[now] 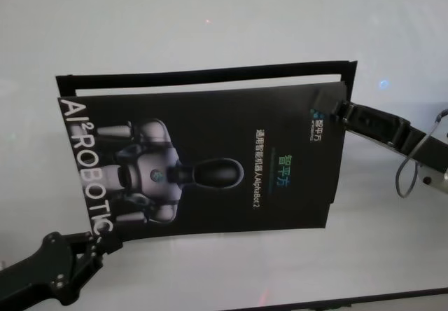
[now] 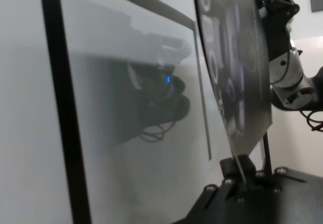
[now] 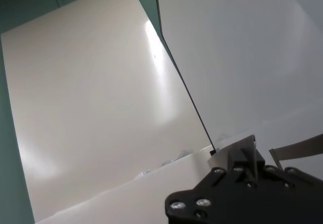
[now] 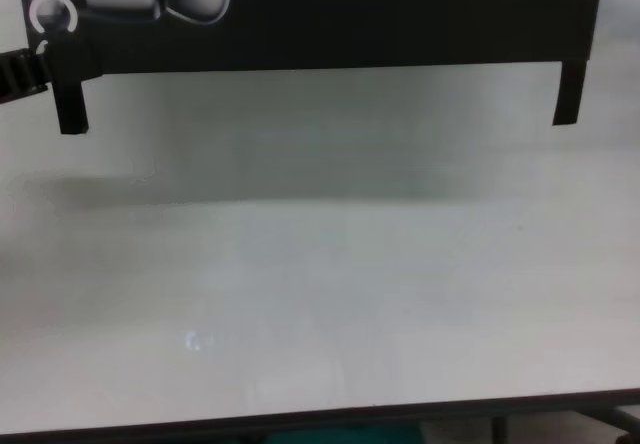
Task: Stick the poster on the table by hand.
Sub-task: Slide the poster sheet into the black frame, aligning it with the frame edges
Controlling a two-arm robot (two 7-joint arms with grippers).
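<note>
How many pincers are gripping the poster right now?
2. The left pincer clamps the large glossy black rectangular poster at its near left corner; the right pincer clamps its far right corner. None appear hidden.

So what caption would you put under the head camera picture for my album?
Both grippers, left and right, hold opposite corners of the poster above the table.

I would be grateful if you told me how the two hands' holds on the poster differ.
The left hand pinches the poster at its near-left corner, by the ROBOTIC lettering; the right hand pinches the far-right corner. The left arm comes from below, the right from the side. Both are shut on the poster, holding it above the table.
</note>
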